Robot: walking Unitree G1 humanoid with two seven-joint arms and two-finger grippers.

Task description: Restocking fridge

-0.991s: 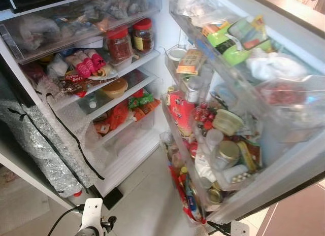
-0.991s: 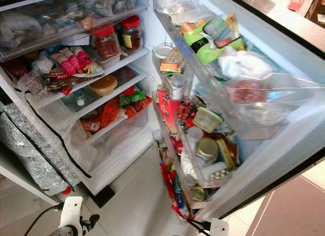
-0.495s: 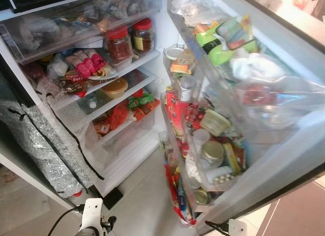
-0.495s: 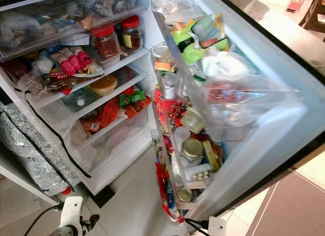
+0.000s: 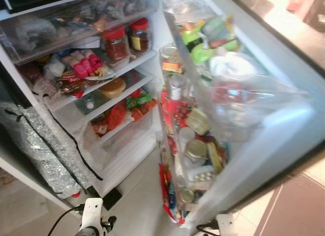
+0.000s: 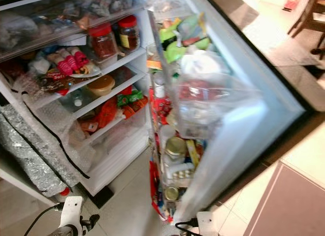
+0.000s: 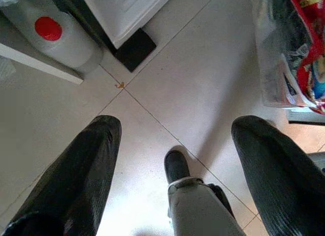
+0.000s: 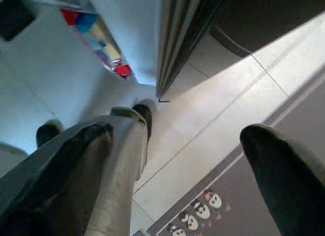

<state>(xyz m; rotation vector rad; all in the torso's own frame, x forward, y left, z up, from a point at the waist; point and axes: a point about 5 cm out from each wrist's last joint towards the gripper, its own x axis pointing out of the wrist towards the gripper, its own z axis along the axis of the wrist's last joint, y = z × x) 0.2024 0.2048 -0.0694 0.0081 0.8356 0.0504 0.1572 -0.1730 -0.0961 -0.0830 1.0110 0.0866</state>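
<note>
Pale tiled floor [image 7: 167, 73] running under an open fridge [image 5: 30, 101], shelves packed. Two red-lidded jars [image 5: 116, 43] standing side by side at the right end of the upper shelf [image 5: 134, 59], near its front edge. Pink-wrapped rolls [image 5: 84, 62] lying left of the jars on the same shelf, next to a brown bread bag [image 5: 68, 83]. Tan-lidded tub [image 5: 112, 87] sitting on the shelf below, towards its front edge. Orange and green packets [image 5: 129, 104] crowding the right end of the next shelf down. Silver bubble wrap [image 5: 43, 149] hanging over the fridge's left front corner, down to the floor.

Fridge door [image 6: 238, 129] standing partly swung, blurred, racks full: green bottles [image 6: 177, 43] leaning in the top rack, something red [image 6: 208, 96] sitting in the near end of the same clear rack, gold-lidded tins [image 6: 175, 147] and red packets [image 6: 155, 185] in the lower racks. Grey mat [image 6: 289, 205] lying on the floor past the door's outer edge.

Left gripper [image 7: 172, 160] hanging low over the tiles, fingers [image 7: 81, 175] spread wide, holding nothing; white red-capped jug [image 7: 56, 35] standing by the fridge's base corner. Right gripper [image 8: 188, 165] hanging by the door's bottom corner, fingers [image 8: 284, 170] spread apart, empty, above the mat's patterned edge.
</note>
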